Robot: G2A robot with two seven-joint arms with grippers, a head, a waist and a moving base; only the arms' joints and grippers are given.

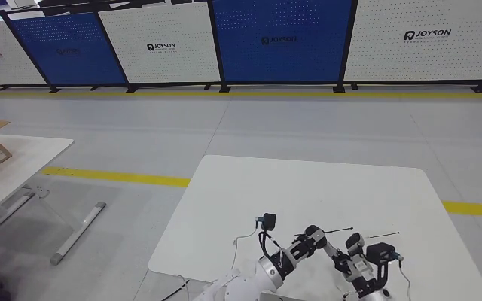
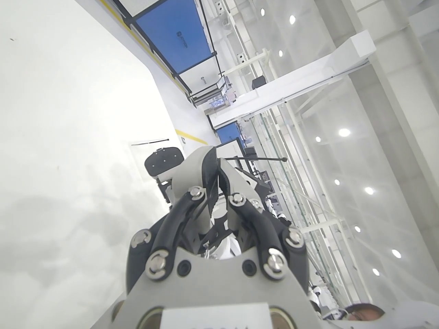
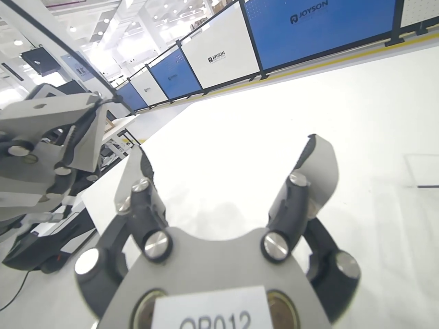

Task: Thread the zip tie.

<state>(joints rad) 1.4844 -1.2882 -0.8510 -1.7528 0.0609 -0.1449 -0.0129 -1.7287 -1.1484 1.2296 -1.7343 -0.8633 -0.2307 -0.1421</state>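
Note:
A thin black zip tie (image 2: 264, 158) sticks out sideways from my left gripper (image 2: 216, 159), which is shut on one end of it and held above the white table (image 1: 301, 188). In the top view that gripper (image 1: 312, 236) is near the table's front edge, and the zip tie (image 1: 337, 229) points right. My right gripper (image 3: 229, 152) is open and empty just right of it, well above the table. The right wrist view shows the left gripper (image 3: 80, 121) pinching the zip tie (image 3: 51, 37). A second zip tie (image 1: 384, 235) lies flat on the table beyond the right gripper (image 1: 355, 243).
The table stretches bare behind both grippers. Blue and white fence panels (image 1: 282, 41) stand across the floor at the back. Another white table (image 1: 26, 162) sits at the far left. Cables (image 1: 241, 241) hang by the arms at the front edge.

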